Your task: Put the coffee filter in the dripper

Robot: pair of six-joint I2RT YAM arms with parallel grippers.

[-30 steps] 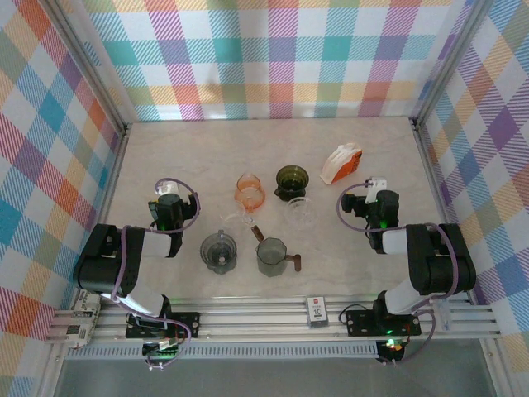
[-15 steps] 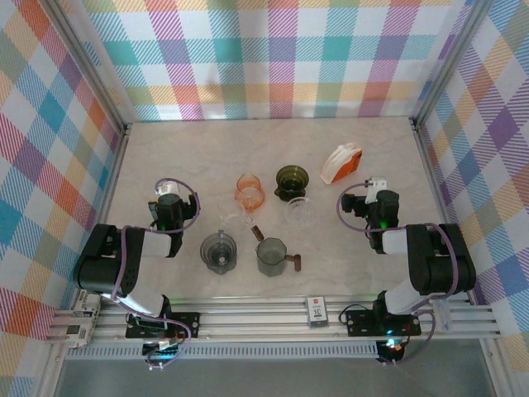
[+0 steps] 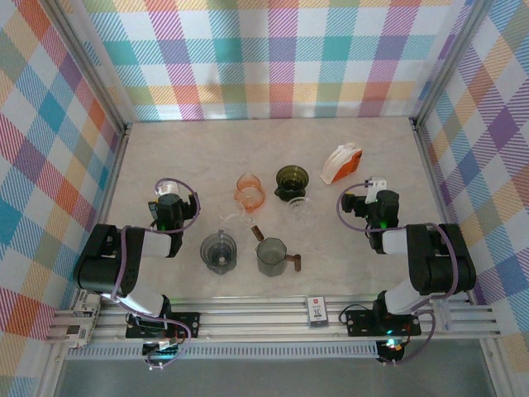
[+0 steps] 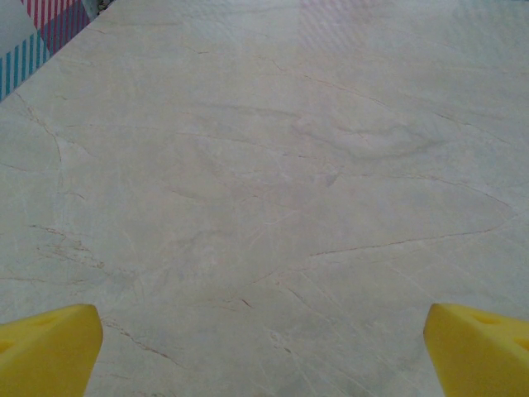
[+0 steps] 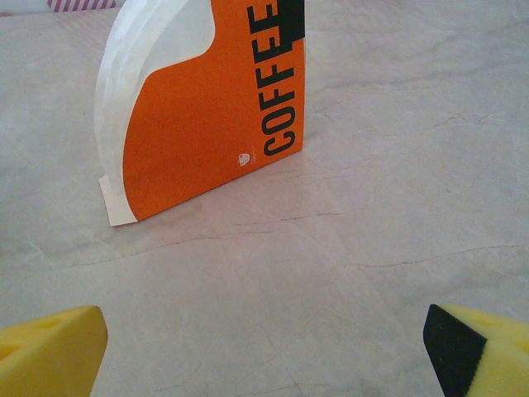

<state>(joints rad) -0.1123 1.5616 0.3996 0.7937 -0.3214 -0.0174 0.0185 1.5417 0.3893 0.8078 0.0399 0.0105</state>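
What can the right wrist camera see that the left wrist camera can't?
Right wrist camera: the orange coffee filter pack, standing on the table with white filters poking out and the word COFFEE on its side. Left wrist camera: a corner of the wall with blue stripes. Both: the marble table, and yellow fingertips far apart in the bottom corners, so the left end effector and the right end effector are open, holding nothing.
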